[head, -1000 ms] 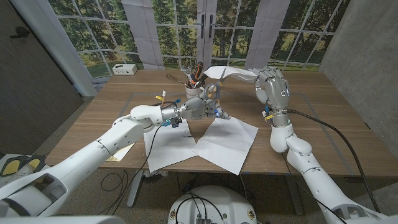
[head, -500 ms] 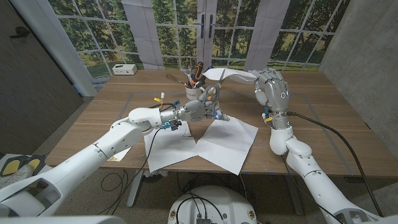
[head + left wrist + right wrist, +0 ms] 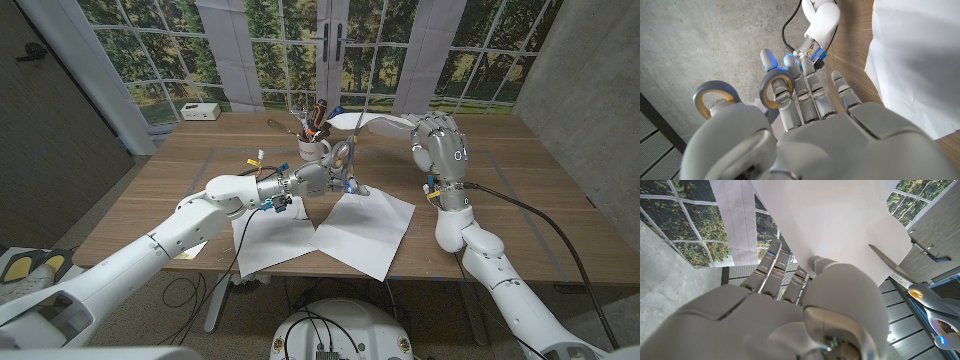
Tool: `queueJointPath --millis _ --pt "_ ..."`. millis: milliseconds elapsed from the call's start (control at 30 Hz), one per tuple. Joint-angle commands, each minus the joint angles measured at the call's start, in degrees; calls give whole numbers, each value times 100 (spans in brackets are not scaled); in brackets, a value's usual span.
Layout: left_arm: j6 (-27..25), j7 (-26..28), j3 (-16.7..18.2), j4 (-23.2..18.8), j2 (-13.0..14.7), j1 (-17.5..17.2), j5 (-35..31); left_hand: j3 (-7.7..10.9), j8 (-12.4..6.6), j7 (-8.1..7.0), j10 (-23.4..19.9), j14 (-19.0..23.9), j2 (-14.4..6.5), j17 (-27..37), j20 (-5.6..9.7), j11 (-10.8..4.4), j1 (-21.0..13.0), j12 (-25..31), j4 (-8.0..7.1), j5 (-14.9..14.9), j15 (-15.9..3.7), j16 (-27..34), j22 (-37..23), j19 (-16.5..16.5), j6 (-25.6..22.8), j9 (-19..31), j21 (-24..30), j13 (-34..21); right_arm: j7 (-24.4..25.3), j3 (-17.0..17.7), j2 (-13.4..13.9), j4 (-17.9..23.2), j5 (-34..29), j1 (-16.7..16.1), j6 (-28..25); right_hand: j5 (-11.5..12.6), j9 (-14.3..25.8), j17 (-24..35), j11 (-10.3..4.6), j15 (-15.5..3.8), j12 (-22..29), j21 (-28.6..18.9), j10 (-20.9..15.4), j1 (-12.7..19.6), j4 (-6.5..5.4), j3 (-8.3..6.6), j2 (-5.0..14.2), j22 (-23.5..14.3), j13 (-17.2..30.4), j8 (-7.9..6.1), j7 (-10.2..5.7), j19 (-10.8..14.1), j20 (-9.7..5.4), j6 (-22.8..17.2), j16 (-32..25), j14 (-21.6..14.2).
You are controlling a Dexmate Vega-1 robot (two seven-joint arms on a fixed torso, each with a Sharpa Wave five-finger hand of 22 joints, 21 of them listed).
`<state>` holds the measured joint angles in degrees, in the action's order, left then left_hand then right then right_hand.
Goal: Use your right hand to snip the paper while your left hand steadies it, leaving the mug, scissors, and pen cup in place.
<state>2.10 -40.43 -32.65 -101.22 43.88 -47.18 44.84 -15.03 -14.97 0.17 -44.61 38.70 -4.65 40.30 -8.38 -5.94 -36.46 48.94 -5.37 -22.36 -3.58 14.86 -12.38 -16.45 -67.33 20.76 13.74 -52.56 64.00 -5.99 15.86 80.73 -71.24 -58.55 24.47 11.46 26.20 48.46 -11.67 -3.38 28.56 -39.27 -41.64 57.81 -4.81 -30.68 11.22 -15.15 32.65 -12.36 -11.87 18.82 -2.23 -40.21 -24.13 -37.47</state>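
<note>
My left hand (image 3: pixel 316 179) grips grey scissors (image 3: pixel 346 153) with yellow-lined loops, its fingers through them (image 3: pixel 775 91). The blades point up toward a white sheet of paper (image 3: pixel 377 122) held in the air over the table's far side. That sheet is held at its right end by my raised right hand (image 3: pixel 438 142). In the right wrist view the paper (image 3: pixel 830 220) spreads above my right hand (image 3: pixel 785 315), and the scissors (image 3: pixel 920 292) reach in with the blade tip overlapping the sheet's edge. A white mug (image 3: pixel 314 148) full of tools stands behind the left hand.
Two more white sheets (image 3: pixel 365 230) (image 3: pixel 270 238) lie side by side near the wooden table's (image 3: pixel 500 220) front edge, below the scissors. A small white box (image 3: pixel 200 111) sits at the far left corner. Cables hang from both wrists.
My left hand has moved the scissors only slightly, keeping the blades close to the held sheet. The right hand and paper have barely moved.
</note>
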Motion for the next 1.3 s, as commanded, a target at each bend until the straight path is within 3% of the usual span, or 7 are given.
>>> queueJointPath --millis 33,467,667,767,867,967,1300 --pt "45 -117 -87 169 -99 78 13 252 -27 9 -244 14 -338 26 -17 -237 -478 -16 141 127 -442 38 -30 1 31 38 33 25 0 44 26 104 -27 -77 -103 15 12 19 7 -1017 -13 -65 -57 -30 1 -23 -7 -11 10 5 5 -20 -517 -56 41 -46" --pt "35 -173 -103 281 -134 87 50 419 -54 26 -298 62 -464 -22 -19 -258 -755 8 250 363 -460 13 -37 -6 25 54 52 1 0 -13 18 123 10 -127 -208 11 8 45 7 -1019 -16 -111 -77 -39 2 -23 -11 9 2 6 7 -40 -517 -62 64 -59" --pt "23 -137 -79 275 -139 68 76 770 -98 35 -380 124 -719 -13 -20 -277 -1040 35 299 455 -509 34 -48 -9 31 104 70 -19 0 -72 81 158 105 -151 -292 11 7 56 7 -1018 -20 -130 -76 -40 4 -26 -8 17 0 6 6 -52 -516 -66 77 -62" --pt "-25 -109 -76 305 -166 58 131 1127 -147 -15 -423 167 -786 1 -23 -288 -1279 41 321 504 -540 48 -58 -33 -8 125 96 -34 0 -130 143 175 183 -158 -358 10 6 62 7 -1017 -23 -140 -75 -41 5 -25 -11 22 -3 6 6 -54 -519 -68 81 -65" --pt "-22 -159 -88 349 -197 80 147 2138 -206 2 -398 214 -810 37 -27 -284 -1758 8 258 596 -595 44 -83 -48 75 195 150 -89 0 -183 190 196 247 -164 -424 9 5 69 8 -1017 -20 -158 -83 -46 3 -28 -9 30 1 3 4 -63 -516 -76 95 -65" --pt "93 -456 -143 526 -279 193 140 2363 -213 2 -370 209 -793 36 -1 -294 -1786 3 184 648 -600 26 -88 -57 130 217 167 -127 0 -227 230 217 294 -164 -481 7 4 82 7 -1017 -23 -179 -88 -50 5 -25 -13 39 -3 6 7 -69 -521 -73 102 -74" --pt "310 -815 -165 716 -358 273 132 2762 -263 -19 -275 151 -727 2 42 -329 -1742 0 -7 790 -692 -54 -87 -14 251 316 175 -256 0 -398 345 206 470 -123 -645 7 2 94 7 -1019 -27 -204 -89 -53 6 -27 -11 50 -5 7 6 -77 -522 -73 116 -79"
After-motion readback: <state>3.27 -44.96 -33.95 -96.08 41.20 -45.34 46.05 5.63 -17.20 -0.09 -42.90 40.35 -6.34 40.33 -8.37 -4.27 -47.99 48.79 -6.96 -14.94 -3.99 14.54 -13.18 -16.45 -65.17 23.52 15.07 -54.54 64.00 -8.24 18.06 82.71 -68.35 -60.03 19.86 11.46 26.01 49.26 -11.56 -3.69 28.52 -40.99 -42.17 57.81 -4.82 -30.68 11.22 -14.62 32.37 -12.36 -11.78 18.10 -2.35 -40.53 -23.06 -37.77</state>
